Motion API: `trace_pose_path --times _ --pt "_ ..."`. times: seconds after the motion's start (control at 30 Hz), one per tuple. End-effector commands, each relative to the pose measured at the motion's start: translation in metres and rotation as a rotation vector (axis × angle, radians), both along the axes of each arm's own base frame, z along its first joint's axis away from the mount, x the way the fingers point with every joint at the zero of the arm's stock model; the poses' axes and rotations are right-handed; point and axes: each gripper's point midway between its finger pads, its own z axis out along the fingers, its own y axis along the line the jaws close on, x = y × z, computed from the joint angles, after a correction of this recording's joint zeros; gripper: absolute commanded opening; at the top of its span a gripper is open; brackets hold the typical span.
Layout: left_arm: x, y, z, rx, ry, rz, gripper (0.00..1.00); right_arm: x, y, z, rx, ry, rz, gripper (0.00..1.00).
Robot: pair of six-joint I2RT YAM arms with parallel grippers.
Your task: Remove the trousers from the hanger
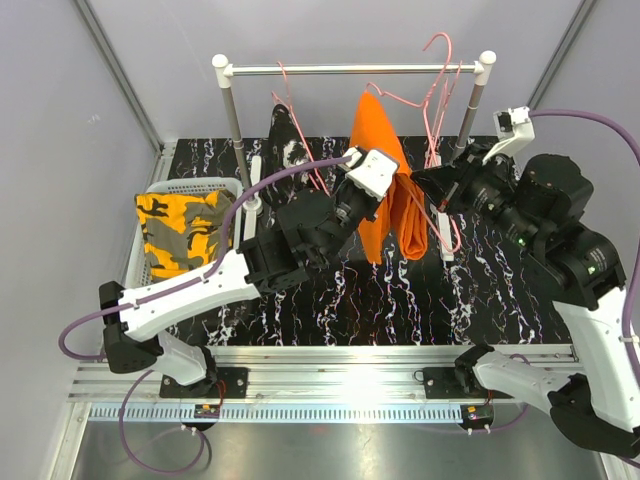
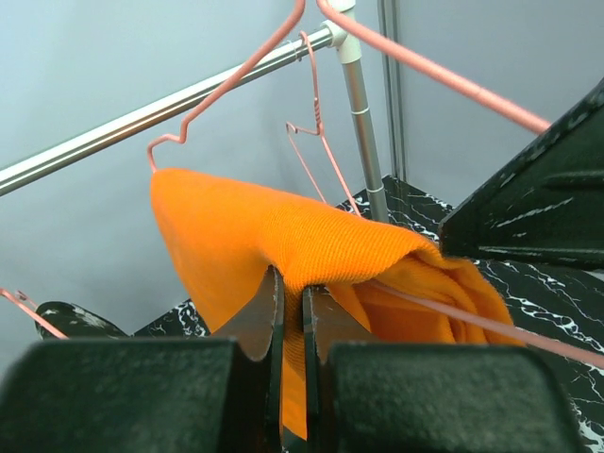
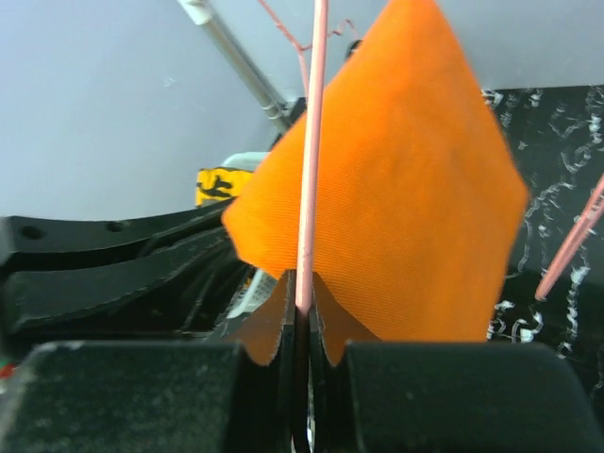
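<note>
The bright orange trousers (image 1: 378, 135) hang folded over a pink wire hanger (image 1: 432, 212) below the rail. My left gripper (image 1: 392, 188) is shut on a fold of the orange cloth (image 2: 283, 236), which is pinched between its fingertips (image 2: 292, 288). My right gripper (image 1: 432, 188) is shut on the thin pink hanger wire (image 3: 311, 142), with the orange trousers (image 3: 406, 208) just behind it. The black, white-splashed trousers (image 1: 288, 140) hang on another hanger to the left. The camouflage trousers (image 1: 180, 230) lie in a basket.
A metal rail (image 1: 350, 70) on two posts spans the back of the black marbled table (image 1: 400, 300). An empty pink hanger (image 1: 440, 80) hangs near its right end. The white basket (image 1: 195, 185) stands at the left edge, against the grey wall.
</note>
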Motion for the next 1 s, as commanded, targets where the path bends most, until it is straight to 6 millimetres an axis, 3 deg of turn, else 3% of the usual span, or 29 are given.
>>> trace_pose_path --times 0.0,0.17,0.4,0.53,0.73,0.87,0.9,0.97 --pt "-0.015 0.037 0.085 -0.202 -0.102 -0.013 0.00 -0.039 -0.001 0.084 0.146 -0.235 0.112 0.00" --pt "-0.017 0.011 0.060 -0.123 -0.075 -0.088 0.01 -0.062 -0.003 0.115 0.218 -0.314 0.168 0.00" --pt "-0.014 -0.012 0.032 -0.031 -0.059 -0.131 0.32 -0.086 -0.003 0.138 0.267 -0.354 0.244 0.00" --pt "-0.010 -0.022 0.021 0.001 -0.051 -0.125 0.57 -0.094 -0.004 0.147 0.290 -0.366 0.262 0.00" --pt "-0.005 -0.029 0.010 0.023 -0.047 -0.112 0.69 -0.109 -0.007 0.157 0.315 -0.387 0.294 0.00" --pt "-0.002 -0.031 0.008 0.030 -0.046 -0.100 0.71 -0.118 -0.010 0.163 0.329 -0.400 0.309 0.00" --pt "-0.001 -0.032 0.007 0.034 -0.047 -0.099 0.67 -0.120 -0.010 0.164 0.333 -0.404 0.315 0.00" --pt "0.001 -0.032 0.008 0.031 -0.052 -0.087 0.37 -0.121 -0.010 0.164 0.334 -0.404 0.318 0.00"
